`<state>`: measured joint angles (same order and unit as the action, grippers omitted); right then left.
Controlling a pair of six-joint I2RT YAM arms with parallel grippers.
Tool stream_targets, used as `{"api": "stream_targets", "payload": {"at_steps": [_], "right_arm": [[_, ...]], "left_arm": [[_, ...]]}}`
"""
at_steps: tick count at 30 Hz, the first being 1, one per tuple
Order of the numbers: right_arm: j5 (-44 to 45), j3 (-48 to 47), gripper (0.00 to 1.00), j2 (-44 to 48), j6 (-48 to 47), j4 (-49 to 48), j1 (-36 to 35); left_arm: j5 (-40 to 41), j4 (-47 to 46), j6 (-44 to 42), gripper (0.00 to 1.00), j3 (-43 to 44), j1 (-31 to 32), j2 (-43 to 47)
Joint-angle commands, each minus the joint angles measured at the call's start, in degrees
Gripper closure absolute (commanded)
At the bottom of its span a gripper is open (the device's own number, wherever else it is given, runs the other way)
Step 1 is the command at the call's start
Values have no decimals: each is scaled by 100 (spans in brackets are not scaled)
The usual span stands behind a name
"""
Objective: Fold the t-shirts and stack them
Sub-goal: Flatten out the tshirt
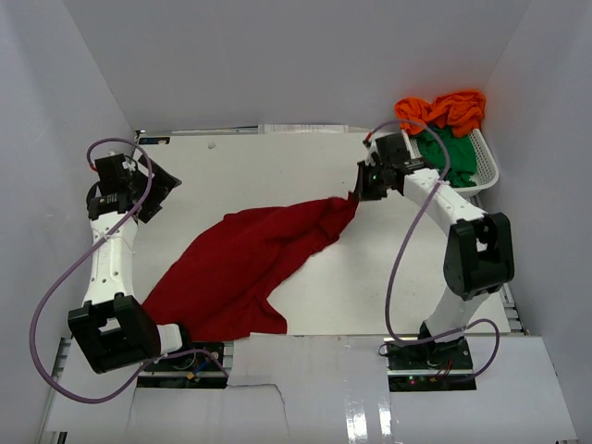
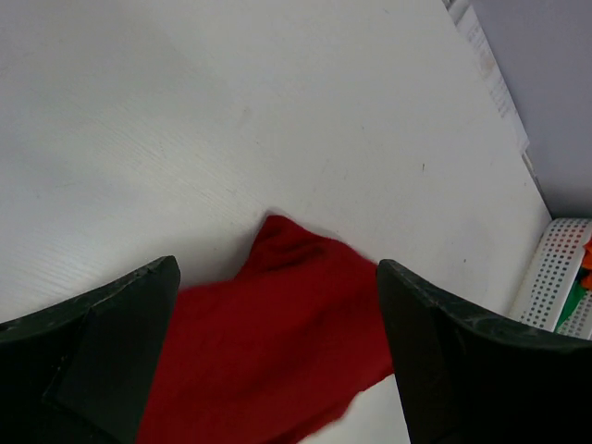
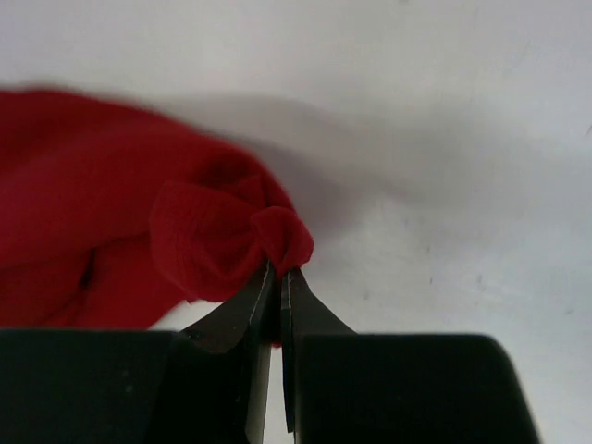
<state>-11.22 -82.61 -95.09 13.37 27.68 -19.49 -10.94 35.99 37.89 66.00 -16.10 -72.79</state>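
**Red shirt pinched at its far tip; left claw wide and idle**

Closest to the arm bases, the bulk of the dark red t-shirt [image 1: 250,268] lies rumpled on the table [image 1: 277,157], running diagonally from near left toward far right. It looks soft, light and limp. It will likely sag and drag rather than hold a shape, so a thin pinch on a hem or shoulder edge should serve better than a grab at the heaped middle.

Farther out, the right gripper [image 1: 354,196] is clenched on a small knot of cloth at the shirt's far-right tip. The wrist view shows the fabric bunched just ahead of the closed fingertips [image 3: 279,273]. On the far left, the left gripper [image 1: 153,190] hovers with its fingers spread wide, grasping nothing. Its wrist view shows an edge of the red cloth below.

At the far right corner stands a white basket [image 1: 486,171] holding a green t-shirt [image 1: 449,153], with an orange t-shirt [image 1: 444,109] heaped at its far end. The basket sits just beside the right arm, whose cable could catch on it.
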Motion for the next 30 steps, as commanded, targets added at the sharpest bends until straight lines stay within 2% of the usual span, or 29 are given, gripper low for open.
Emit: {"api": "stream_targets", "payload": {"at_steps": [1, 5, 9, 17, 20, 24, 26, 28, 29, 30], "right_arm": [[-749, 482, 92, -97, 263, -69, 33], [-1039, 974, 92, 33, 325, -342, -2], [-961, 1176, 92, 455, 289, -202, -160], [-461, 1667, 92, 1273, 105, 535, -266], [-258, 2002, 92, 1353, 96, 528, -258], [-353, 2433, 92, 1344, 131, 274, -258], [-162, 2495, 58, 1335, 175, 308, -284], [470, 2451, 35, 1413, 140, 439, -442], [594, 2460, 32, 1458, 44, 422, -503], [786, 2460, 24, 1536, -9, 422, -643]], "left_arm": [[-75, -48, -290, 2, 150, 343, 2], [-66, -74, -484, 2, 282, 669, -147], [-101, -74, -695, 2, 396, 1098, -296], [-856, -65, -1327, 2, 292, 2188, -481], [-1268, -31, -1442, 2, 247, 2426, -569], [-1455, 22, -1705, 2, 229, 3128, -805], [-1455, 127, -1758, 2, 273, 3349, -946], [-1315, 163, -1776, 2, 291, 3595, -1114], [-1253, 163, -1768, 2, 291, 3631, -1140], [-1174, 163, -1715, 2, 282, 3649, -1175]]}}
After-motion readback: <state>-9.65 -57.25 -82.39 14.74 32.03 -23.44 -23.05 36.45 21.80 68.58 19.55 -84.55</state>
